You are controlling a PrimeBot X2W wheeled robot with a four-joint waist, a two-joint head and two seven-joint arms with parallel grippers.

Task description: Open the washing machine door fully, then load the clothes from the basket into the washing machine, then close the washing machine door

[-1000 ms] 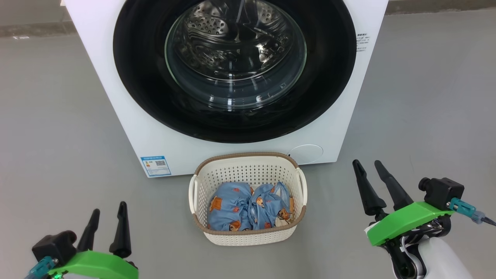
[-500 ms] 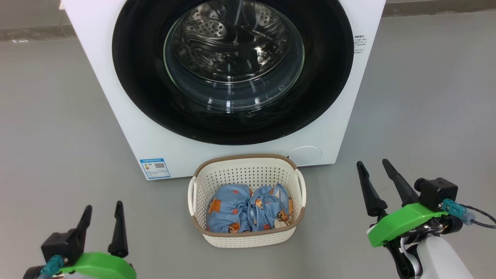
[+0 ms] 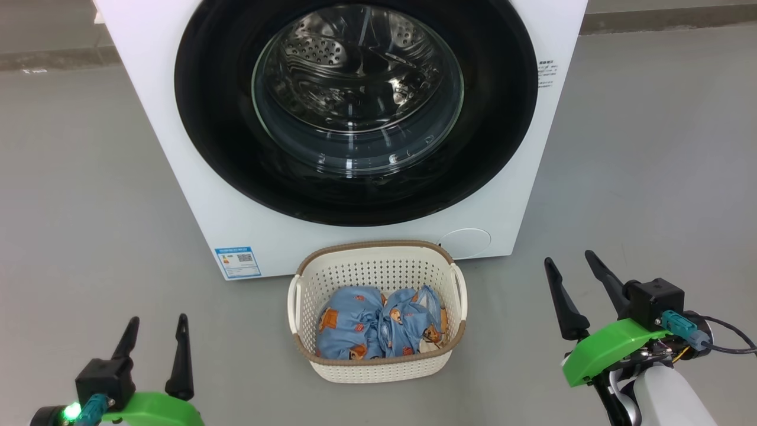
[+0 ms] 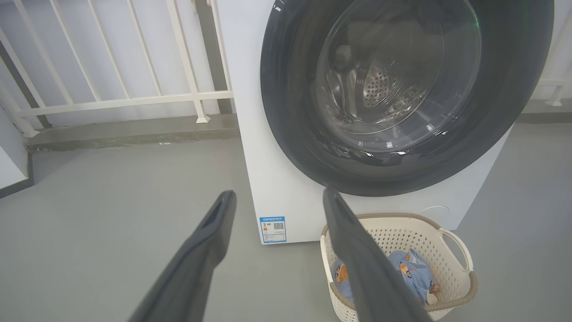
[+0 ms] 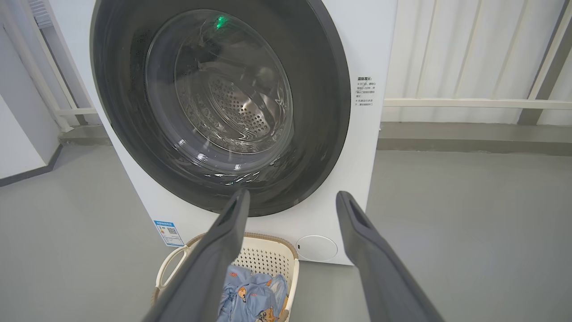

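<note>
Straight ahead, the door [image 3: 355, 112] sits shut, flush in the machine [image 3: 195, 207], black rim glossy, glass bulging. The basket [image 3: 372, 245] of bunched blue clothes [image 3: 378, 331] stands just below. Grey floor [image 3: 89, 207] spreads wide either side, where left gripper [image 3: 158, 318] and right gripper [image 3: 569, 257] hover, jaws spread, empty.

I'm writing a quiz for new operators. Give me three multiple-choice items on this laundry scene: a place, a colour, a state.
1. Where is the basket relative to the washing machine? A on top of it; B on the floor in front of it; C behind it.
2. What colour are most of the clothes? A red; B light blue; C black.
3. How is the door? A shut; B wide open; C removed.
Answers: 1 B, it stands below the door; 2 B, blue bear-print fabric; 3 A, its black rim lies flush on the front.
</note>
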